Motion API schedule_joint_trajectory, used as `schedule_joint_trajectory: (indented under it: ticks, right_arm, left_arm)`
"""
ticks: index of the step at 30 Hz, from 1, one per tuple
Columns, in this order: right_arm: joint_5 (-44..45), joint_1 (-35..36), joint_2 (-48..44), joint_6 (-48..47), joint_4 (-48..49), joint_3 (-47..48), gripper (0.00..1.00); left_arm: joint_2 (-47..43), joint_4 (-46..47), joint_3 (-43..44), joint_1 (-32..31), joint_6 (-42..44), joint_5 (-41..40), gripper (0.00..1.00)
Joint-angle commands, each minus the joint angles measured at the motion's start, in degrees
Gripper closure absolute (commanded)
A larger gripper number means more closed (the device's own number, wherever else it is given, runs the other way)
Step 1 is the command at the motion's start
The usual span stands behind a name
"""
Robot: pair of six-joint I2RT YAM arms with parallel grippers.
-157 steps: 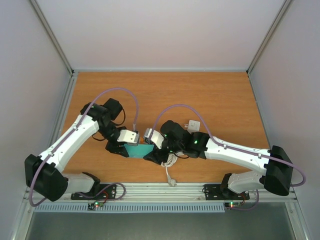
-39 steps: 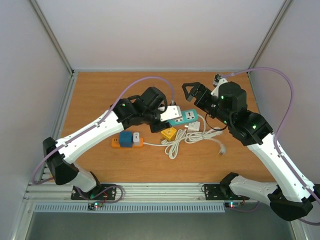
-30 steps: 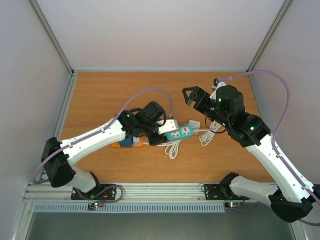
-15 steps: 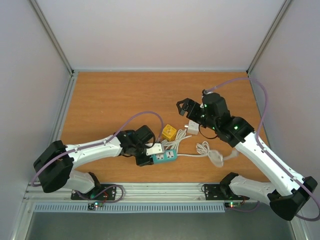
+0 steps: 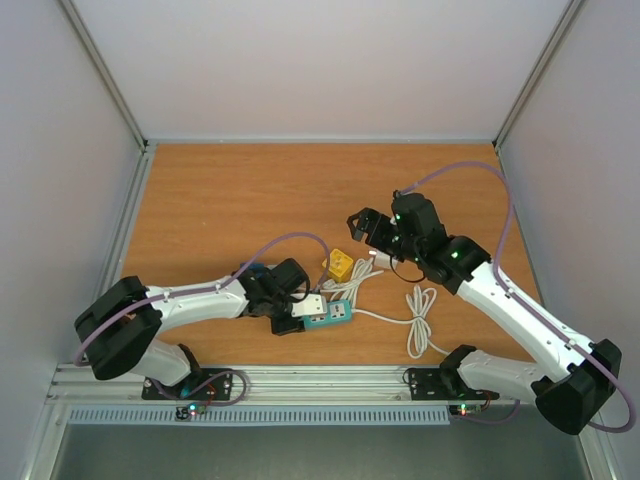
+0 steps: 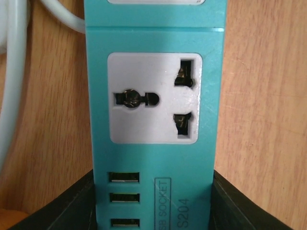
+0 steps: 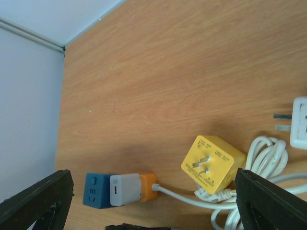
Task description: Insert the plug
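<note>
No plug sits in the power strip, its socket empty; left claw clamps one end. Right claw, spread wide and empty, hovers near the yellow plug just beyond the strip; pickup and insertion remain.

"SOCKET", "S204" on teal strip

the teal power strip lies flat on the worktop, socket up, the white plug apart, prongs bare.
</note>
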Motion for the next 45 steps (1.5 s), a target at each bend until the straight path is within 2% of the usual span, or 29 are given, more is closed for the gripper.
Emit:
schedule_joint_trajectory:
  ticks: [1, 4, 7, 15, 21, 26, 28, 32, 35, 39, 45]
  right_arm:
    - [-3.55, -0.2, -1.88, 0.31, 0.42, -2.89, 0.09]
    - [-4.62, -0.24, -2.02, 0.04, -1.75, -3.57, 0.13]
    - [-4.84, -0.21, -2.93, -0.44, -2.88, -4.34, 0.17]
    - [-7.03, -0.26, -2.34, -0.93, -4.33, -5.3, 0.19]
    - [-7.46, -0.19, -0.52, -1.45, -3.93, -5.91, 0.19]
    - [-5.42, -0.24, -1.29, -0.34, -5.8, -7.47, 0.22]
    - [-5.83, -0.26, -1.85, 0.83, -6.86, -9.46, 0.27]
    - [-7.2, 0.47, 0.18, 3.76, -10.95, -12.08, 0.45]
    - [-3.23, 0.68, -0.39, 8.41, -14.75, -11.55, 0.42]
    - [-2.87, 0.66, -1.46, 13.45, -18.19, -12.65, 0.43]
    - [0.83, 0.68, -0.62, 16.29, -28.74, -10.11, 0.44]
  left_arm:
    - [3.3, -5.55, -3.47, 0.32, 3.46, -1.29, 0.99]
    - [-0.66, -9.84, -4.13, 0.32, 7.23, 3.38, 0.99]
    - [-5.06, -11.03, -3.81, 0.32, 8.69, 4.3, 0.99]
    - [-9.96, -15.97, -1.51, -0.08, 11.86, 9.29, 0.99]
    - [-1.32, -13.04, -2.36, -0.29, 9.14, 4.92, 0.99]
    - [0.79, -7.49, -3.05, 0.24, 5.46, -0.79, 0.99]
    - [1.08, -6.14, -2.81, 1.12, 4.14, -3.28, 0.99]
    - [2.18, -5.46, -2.33, 4.38, 4.47, -5.19, 0.99]
    - [2.45, -4.87, -2.73, 5.83, 5.46, -6.12, 0.99]
    - [2.22, -4.26, -3.23, 7.25, 5.99, -6.79, 0.99]
    - [1.45, -3.66, -5.84, 7.83, 8.63, -6.69, 0.99]
